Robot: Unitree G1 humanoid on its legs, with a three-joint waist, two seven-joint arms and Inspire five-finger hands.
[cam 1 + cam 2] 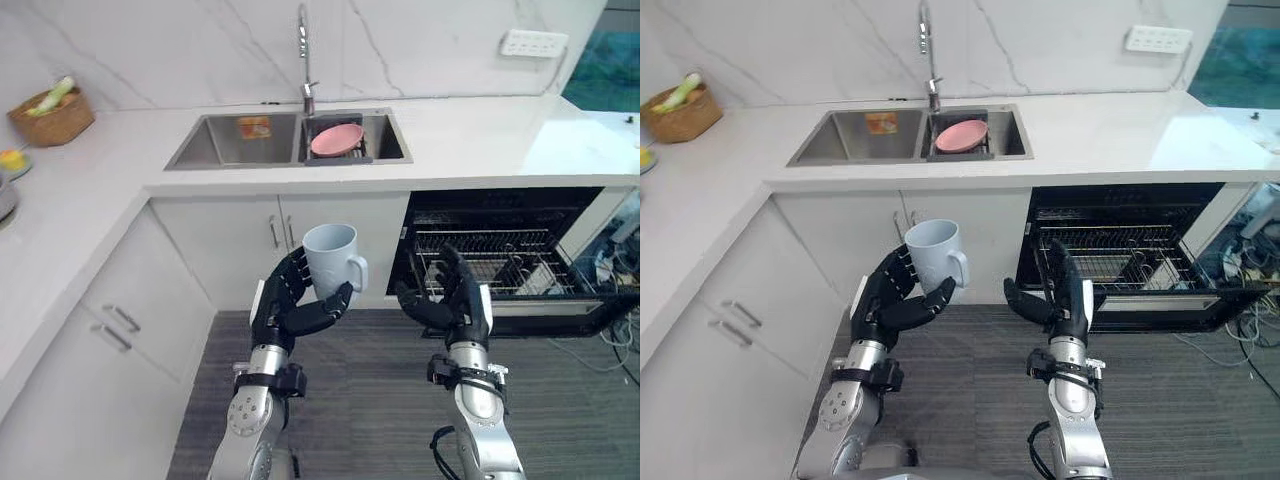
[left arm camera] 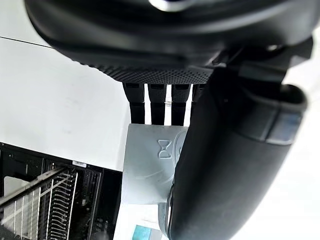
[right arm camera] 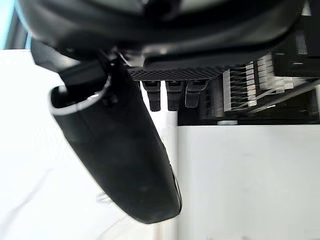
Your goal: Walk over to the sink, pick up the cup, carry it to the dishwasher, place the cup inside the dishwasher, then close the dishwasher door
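Observation:
A pale blue-grey cup [image 1: 331,260] with a handle stands upright in my left hand [image 1: 295,305], whose fingers and thumb are curled round its lower part; it hangs in front of the white cabinet doors below the sink [image 1: 230,140]. In the left wrist view the cup [image 2: 147,165] shows past my fingers [image 2: 150,97]. My right hand [image 1: 455,300] is raised beside it, fingers relaxed and holding nothing, in front of the open dishwasher [image 1: 500,255] with its wire rack [image 1: 490,262] pulled into sight.
A pink plate [image 1: 337,138] lies in the sink's right basin under the faucet [image 1: 305,60]. A wicker basket [image 1: 52,115] stands on the counter at far left. The dishwasher door [image 1: 560,322] lies lowered over the grey floor, cables to its right.

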